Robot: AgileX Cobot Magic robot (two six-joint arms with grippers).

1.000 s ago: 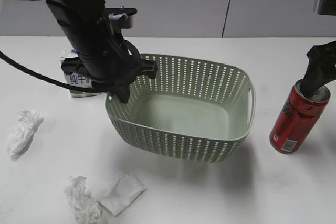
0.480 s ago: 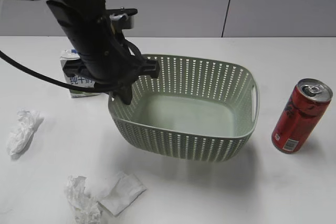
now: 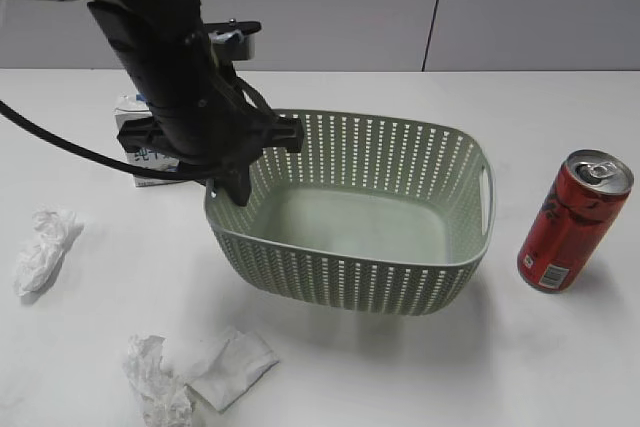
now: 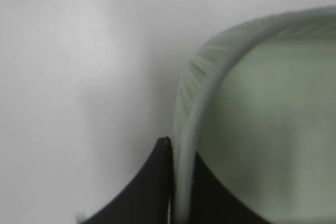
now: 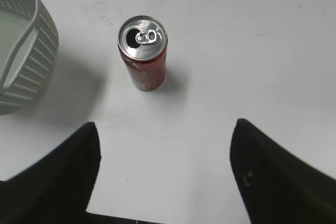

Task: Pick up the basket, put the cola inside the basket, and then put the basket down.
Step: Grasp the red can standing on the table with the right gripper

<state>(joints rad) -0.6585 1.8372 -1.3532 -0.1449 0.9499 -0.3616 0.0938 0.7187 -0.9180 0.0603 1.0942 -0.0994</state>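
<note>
Left gripper (image 3: pixel 238 172) is clamped on the left rim of the basket (image 3: pixel 400 227), one finger inside the wall and one outside; the basket sits flat on the bench (image 3: pixel 560 367). Step in hand: picking up the basket. The cola (image 3: pixel 573 220) stands upright on the bench, just right of the basket. Right gripper (image 5: pixel 163 182) hangs above the cola, jaws apart. Next move: descend and grip the cola.

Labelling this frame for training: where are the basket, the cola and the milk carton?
basket (image 3: pixel 340 282): exterior view, near perforated wall.
cola (image 3: pixel 562 230): exterior view, red side.
milk carton (image 3: pixel 134 107): exterior view, visible top corner behind the arm.
</note>
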